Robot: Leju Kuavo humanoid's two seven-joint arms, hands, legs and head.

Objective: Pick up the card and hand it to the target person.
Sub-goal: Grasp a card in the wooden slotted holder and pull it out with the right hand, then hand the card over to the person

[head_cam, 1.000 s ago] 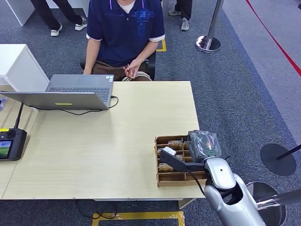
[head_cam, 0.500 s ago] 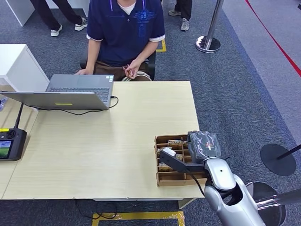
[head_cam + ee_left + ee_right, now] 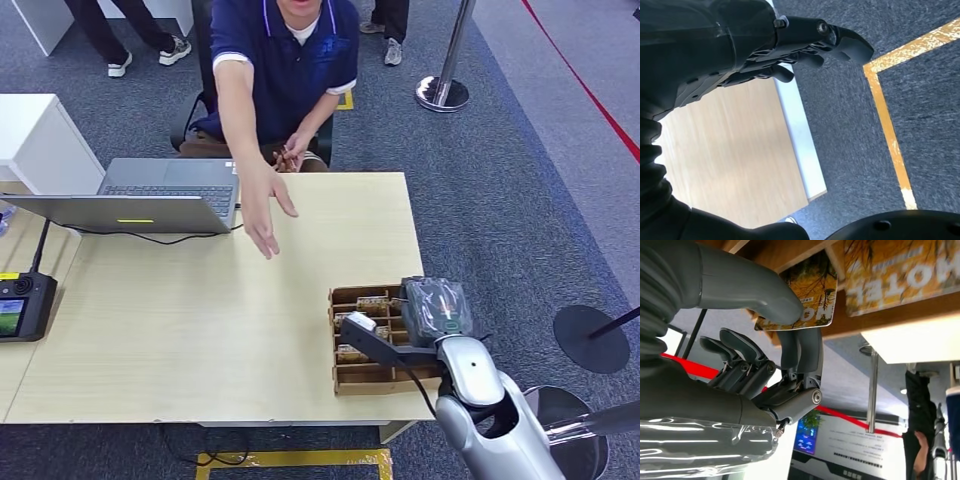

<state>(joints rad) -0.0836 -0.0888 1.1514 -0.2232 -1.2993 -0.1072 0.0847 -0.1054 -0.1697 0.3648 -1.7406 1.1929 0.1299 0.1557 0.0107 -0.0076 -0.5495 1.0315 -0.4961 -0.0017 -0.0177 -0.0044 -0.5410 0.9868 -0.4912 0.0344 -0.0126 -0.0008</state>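
In the right wrist view my right hand [image 3: 764,375] pinches a card [image 3: 806,295] with a yellow autumn picture between thumb and a finger, close against the box's brown dividers. A second card [image 3: 900,275] of the same kind stands in the box beside it. In the head view that hand [image 3: 436,310], wrapped in clear plastic, sits over the right end of the brown compartment box [image 3: 370,375] at the table's near right corner. The person in a blue shirt reaches an open hand [image 3: 262,210] out over the table. My left hand [image 3: 791,50] hangs beside the table edge, holding nothing.
A grey laptop [image 3: 151,195] with a black cable stands at the far left of the wooden table [image 3: 211,320]. A black controller [image 3: 23,305] lies at the left edge. A stanchion base [image 3: 441,93] and a black round base [image 3: 591,338] stand on the carpet to the right.
The person has leaned forward and stretched an arm out over the table, palm open. My right hand has stayed over the box, hardly moving.
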